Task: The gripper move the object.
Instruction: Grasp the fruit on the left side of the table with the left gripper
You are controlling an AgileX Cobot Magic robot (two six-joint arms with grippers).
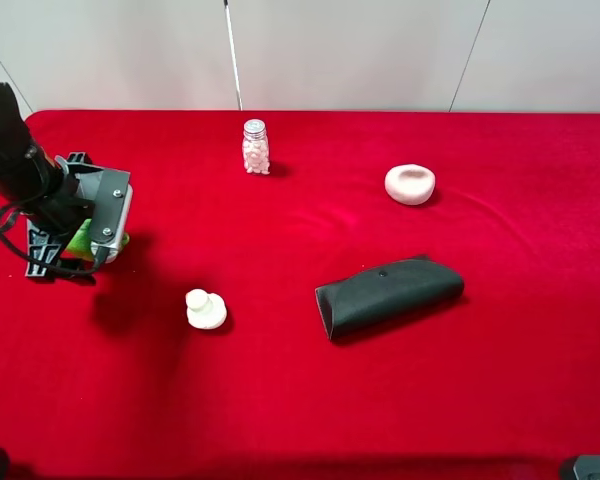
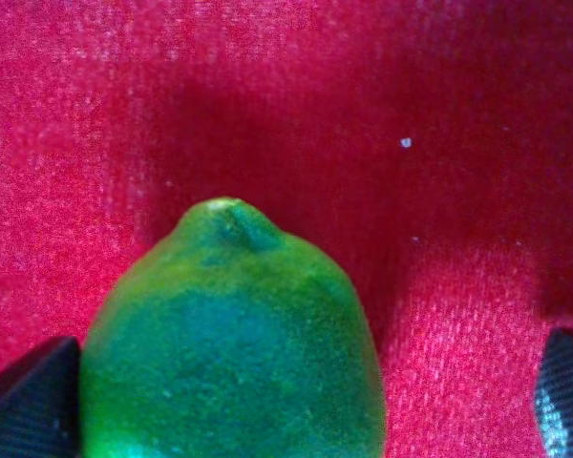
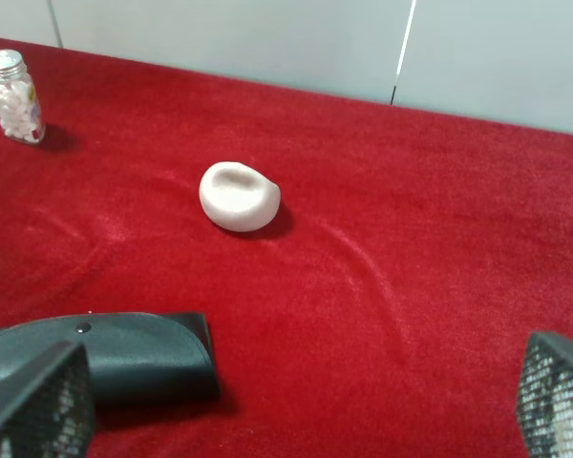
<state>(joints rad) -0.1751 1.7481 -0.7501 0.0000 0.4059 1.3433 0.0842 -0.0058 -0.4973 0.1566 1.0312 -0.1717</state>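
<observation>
The object [image 2: 234, 343] is a green oval fruit like a lime, with a finely pebbled skin and a small nub at one end. You find it at the left side of the table [image 1: 380, 400], which has a red cloth like velvet, under the left end effector [image 2: 296, 401]. This end effector is released. One dark ribbed finger [image 2: 29, 405] touches the side of the fruit and the other is apart from it, with red cloth between them. The fruit rests on the cloth. The right end effector [image 3: 296, 401] is also spread wide, with nothing between its mesh-patterned fingers, near a smooth dark pouch [image 3: 124, 358]. Farther off lies a rounded white lump [image 3: 239, 196] with a dented top.
</observation>
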